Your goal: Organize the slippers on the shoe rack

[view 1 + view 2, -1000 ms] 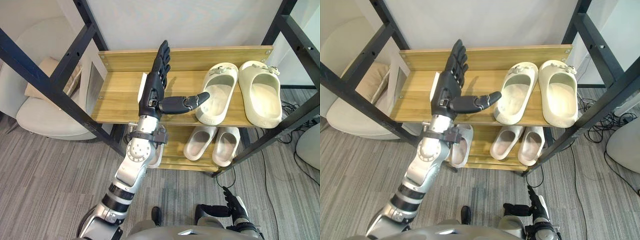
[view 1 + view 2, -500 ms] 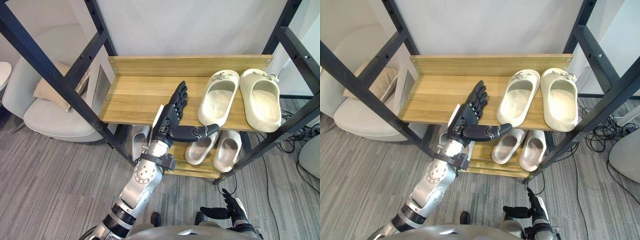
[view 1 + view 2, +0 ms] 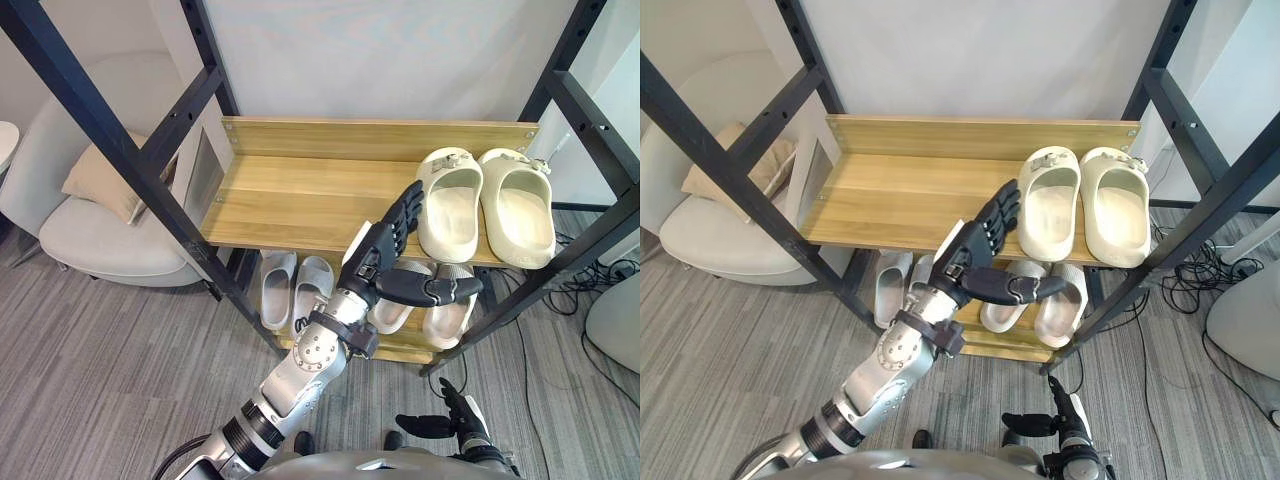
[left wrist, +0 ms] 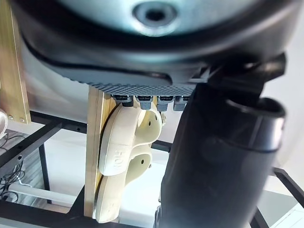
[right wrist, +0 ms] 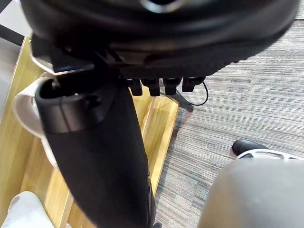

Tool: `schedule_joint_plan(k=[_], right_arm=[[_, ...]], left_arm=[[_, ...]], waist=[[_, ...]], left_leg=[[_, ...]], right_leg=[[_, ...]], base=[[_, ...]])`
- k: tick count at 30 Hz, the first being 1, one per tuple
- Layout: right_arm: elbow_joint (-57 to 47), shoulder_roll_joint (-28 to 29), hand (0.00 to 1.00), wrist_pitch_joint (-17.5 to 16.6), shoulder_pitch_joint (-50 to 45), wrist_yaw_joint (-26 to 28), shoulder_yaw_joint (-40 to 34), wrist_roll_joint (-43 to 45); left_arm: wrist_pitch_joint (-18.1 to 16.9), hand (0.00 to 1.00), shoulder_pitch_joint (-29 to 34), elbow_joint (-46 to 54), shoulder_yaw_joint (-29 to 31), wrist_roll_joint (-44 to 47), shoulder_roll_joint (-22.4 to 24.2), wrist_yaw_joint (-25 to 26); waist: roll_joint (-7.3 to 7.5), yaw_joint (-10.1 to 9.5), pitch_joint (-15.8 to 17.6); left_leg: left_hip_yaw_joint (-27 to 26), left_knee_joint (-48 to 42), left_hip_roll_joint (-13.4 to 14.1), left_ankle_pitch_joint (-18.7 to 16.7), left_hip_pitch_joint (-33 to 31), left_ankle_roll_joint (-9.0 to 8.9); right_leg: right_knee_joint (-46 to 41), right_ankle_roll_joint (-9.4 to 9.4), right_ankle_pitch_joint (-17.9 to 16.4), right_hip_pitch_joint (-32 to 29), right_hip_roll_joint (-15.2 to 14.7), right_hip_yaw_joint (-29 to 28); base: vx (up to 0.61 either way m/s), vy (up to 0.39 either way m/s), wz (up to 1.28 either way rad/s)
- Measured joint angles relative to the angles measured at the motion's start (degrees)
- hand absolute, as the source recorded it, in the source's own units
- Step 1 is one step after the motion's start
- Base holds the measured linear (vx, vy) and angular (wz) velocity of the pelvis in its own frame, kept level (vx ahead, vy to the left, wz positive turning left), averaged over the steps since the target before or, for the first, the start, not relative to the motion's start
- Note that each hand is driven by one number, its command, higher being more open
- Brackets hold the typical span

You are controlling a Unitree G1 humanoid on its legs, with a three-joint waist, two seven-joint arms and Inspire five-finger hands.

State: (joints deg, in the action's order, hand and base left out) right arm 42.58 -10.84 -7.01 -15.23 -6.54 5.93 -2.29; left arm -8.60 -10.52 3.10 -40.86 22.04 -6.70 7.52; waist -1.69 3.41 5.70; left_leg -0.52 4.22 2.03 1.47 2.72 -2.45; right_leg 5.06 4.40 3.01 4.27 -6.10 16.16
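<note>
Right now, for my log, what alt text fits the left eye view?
The robot's open left hand hovers before the shoe rack's top shelf, where a cream pair of slippers sits at the right. Below, pale slippers lie on the lower shelf; the right hand hangs low.

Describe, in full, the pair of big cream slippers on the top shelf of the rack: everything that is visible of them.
The cream slippers are an open-backed pair in thick, smooth material that looks like moulded foam or rubber. Each has a broad front strap with small ornaments on it. They lie flat, side by side, toes pointing away from the robot, at the right end of the wooden top shelf. Their inner sides seem to touch. The left hand, fingers straight, is close to the inner slipper; whether it touches cannot be told.
</note>
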Motion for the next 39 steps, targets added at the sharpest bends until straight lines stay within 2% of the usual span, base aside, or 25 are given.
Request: schedule_joint_plan(k=[12, 19, 23, 28, 32, 39], right_arm=[[-0.01, 0.25, 1.0, 0.02, 0.85, -0.07, 0.31, 0.05], [0.0, 0.34, 1.0, 0.02, 0.96, 0.04, 0.29, 0.05], [0.59, 0.35, 1.0, 0.02, 1.01, 0.27, 0.18, 0.05], [0.99, 0.38, 1.0, 0.06, 0.48, 0.93, -0.18, 0.05], [1.05, 0.38, 1.0, 0.16, 0.17, 1.58, -0.19, 0.04], [1.29, -0.66, 1.0, 0.17, -0.24, 2.42, -0.15, 0.04]], left_arm=[[-0.16, 1.0, -1.63, -1.72, -1.57, -0.04, -0.32, 0.91], [-0.01, 1.0, -1.46, -1.3, 0.28, -0.31, -1.0, -0.07], [0.39, 1.0, 2.9, 3.18, 6.02, -0.71, -1.34, -0.43], [0.49, 1.0, 6.71, 10.69, 13.26, -0.48, -2.54, 0.71], [0.35, 1.0, 7.78, 16.91, 12.33, 3.05, -2.49, -0.59], [0.07, 1.0, 10.68, 21.12, 7.95, 11.68, -2.5, -5.34]], waist=[[1.06, 0.13, 0.54], [1.12, 0.16, 0.57], [1.01, 0.22, 0.53], [0.92, -0.61, 0.52], [0.82, -1.5, 0.46], [-0.75, -1.95, -1.04]], left_leg=[[-0.43, 0.2, 0.01, 0.11, 0.3, -0.02], [-0.41, 0.2, 0.08, 0.17, 0.31, -0.05], [-0.43, 0.16, 0.26, 0.14, 0.25, -0.09], [-0.05, -0.1, 0.17, 0.08, -0.09, -0.16], [1.17, -0.48, -0.24, 0.07, -0.13, -0.14], [1.79, -0.61, -0.31, 0.07, -0.08, -0.12]], right_leg=[[0.05, 0.15, 0.32, -0.05, -0.03, -0.48], [0.05, 0.14, 0.41, -0.06, 0.02, -0.6], [-0.01, 0.09, 0.38, -0.05, 0.06, -0.72], [-0.19, -0.01, 0.25, 0.03, 0.02, -0.46], [-0.21, 0.15, -0.03, 0.8, -0.32, 0.7], [-0.23, 0.04, -0.21, 1.25, -0.35, 1.21]], base=[[0.0, 0.004, -0.01], [0.0, 0.0, 0.0], [0.0, 0.001, -0.01], [0.0, 0.0, 0.04], [0.0, 0.001, 0.15], [0.0, 0.007, 0.05]])
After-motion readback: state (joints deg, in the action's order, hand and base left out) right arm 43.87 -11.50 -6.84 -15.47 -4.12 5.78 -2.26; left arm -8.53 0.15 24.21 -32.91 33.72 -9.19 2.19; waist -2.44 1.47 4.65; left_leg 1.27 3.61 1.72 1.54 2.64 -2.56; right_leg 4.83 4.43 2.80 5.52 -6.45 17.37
